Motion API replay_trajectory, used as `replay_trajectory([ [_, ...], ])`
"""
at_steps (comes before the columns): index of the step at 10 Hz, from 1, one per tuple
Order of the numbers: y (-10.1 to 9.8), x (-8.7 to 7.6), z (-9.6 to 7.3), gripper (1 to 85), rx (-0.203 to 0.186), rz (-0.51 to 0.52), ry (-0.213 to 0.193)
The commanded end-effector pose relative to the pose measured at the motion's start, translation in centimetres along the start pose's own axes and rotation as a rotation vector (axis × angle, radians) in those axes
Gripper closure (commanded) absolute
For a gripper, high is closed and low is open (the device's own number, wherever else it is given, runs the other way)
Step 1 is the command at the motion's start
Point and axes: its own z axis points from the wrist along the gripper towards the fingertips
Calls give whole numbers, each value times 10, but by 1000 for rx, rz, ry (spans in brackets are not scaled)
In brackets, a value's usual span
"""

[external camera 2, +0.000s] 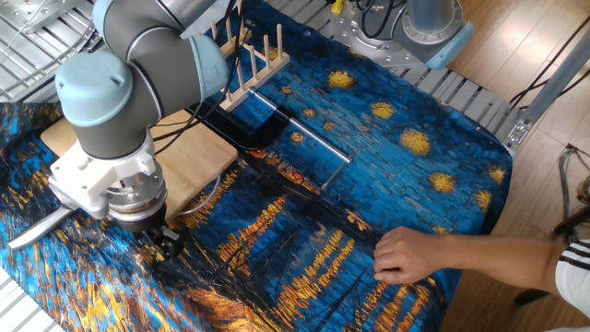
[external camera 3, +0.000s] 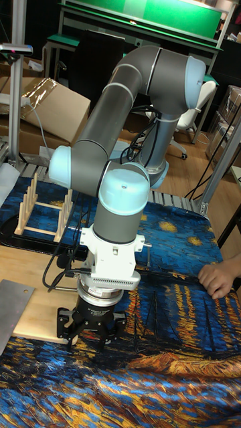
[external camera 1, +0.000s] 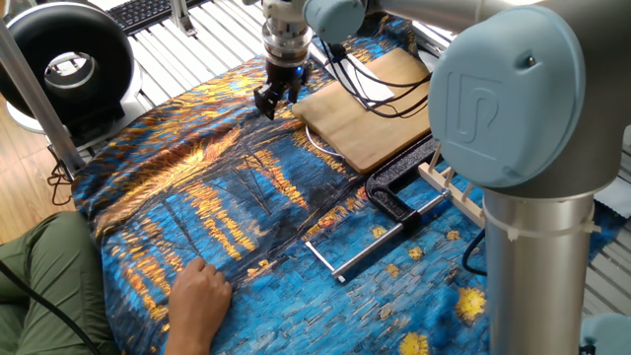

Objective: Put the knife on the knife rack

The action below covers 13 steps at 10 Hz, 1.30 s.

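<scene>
The knife, a broad grey steel blade, lies flat at the left, overlapping the corner of a wooden cutting board; in the other fixed view the knife shows as a grey strip at the left edge. The knife rack of light-wood pegs stands behind the board, also seen as the knife rack. My gripper hangs low over the cloth at the board's front edge, to the right of the knife, open and holding nothing. It also shows as the gripper and the gripper.
A black clamp with a long silver rod lies between board and rack. A person's hand rests on the painted blue-orange cloth at the near edge. Black cables cross the cutting board. A black ring fan stands off the table.
</scene>
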Motion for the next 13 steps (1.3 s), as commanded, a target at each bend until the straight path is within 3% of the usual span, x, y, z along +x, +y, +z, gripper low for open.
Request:
replay_trajectory([
  [1,1,16,-2,233,-9,24,62],
  [3,-5,7,-1,250,14,0,26],
  [4,-1,-5,-1,247,-4,-14,-18],
  [6,-1,-24,-2,240,-2,-26,-93],
  [8,3,-29,-3,223,-16,-32,-111],
  [11,1,-24,-2,210,-9,-34,-92],
  [13,1,-20,-11,200,-12,-34,-77],
])
